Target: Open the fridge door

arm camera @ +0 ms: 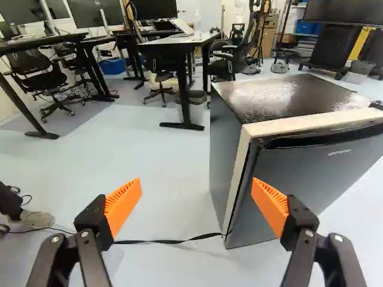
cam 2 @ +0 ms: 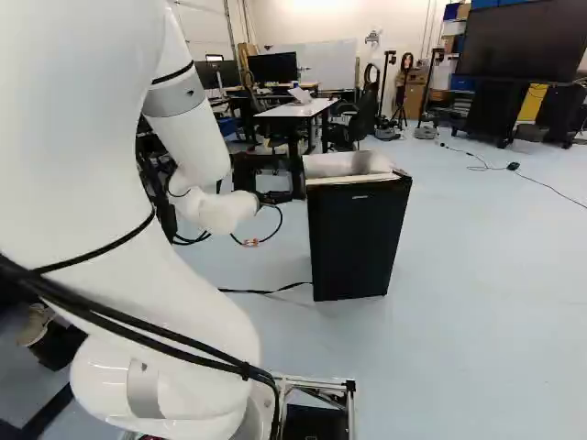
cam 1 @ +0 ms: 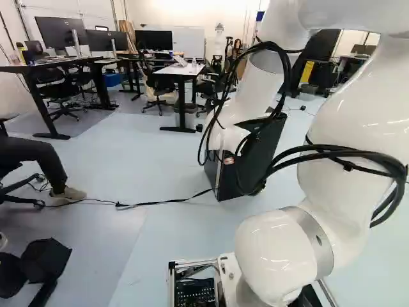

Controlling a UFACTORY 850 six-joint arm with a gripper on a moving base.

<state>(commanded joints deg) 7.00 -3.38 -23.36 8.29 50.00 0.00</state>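
Note:
In the right base view my gripper (cam 2: pixel 273 197) is beside the small black fridge (cam 2: pixel 356 240), at the side nearer the arm. The wrist view shows the gripper (arm camera: pixel 196 202) open, with floor visible between its orange pads. One finger overlaps the side edge of the dark fridge door (arm camera: pixel 299 179); it does not touch it. A pale strip (arm camera: pixel 238 173) runs between the door and the cabinet (arm camera: pixel 222 143). The door looks closed against it. In the left base view the arm partly hides the fridge (cam 1: pixel 255 157).
A black cable (arm camera: pixel 167 241) lies across the floor by the fridge's foot. Beyond stand a white-topped table (cam 2: pixel 298 108), office chairs and desks with monitors (cam 1: pixel 54 32). A seated person's leg (cam 1: pixel 38 160) shows at the left of the left base view.

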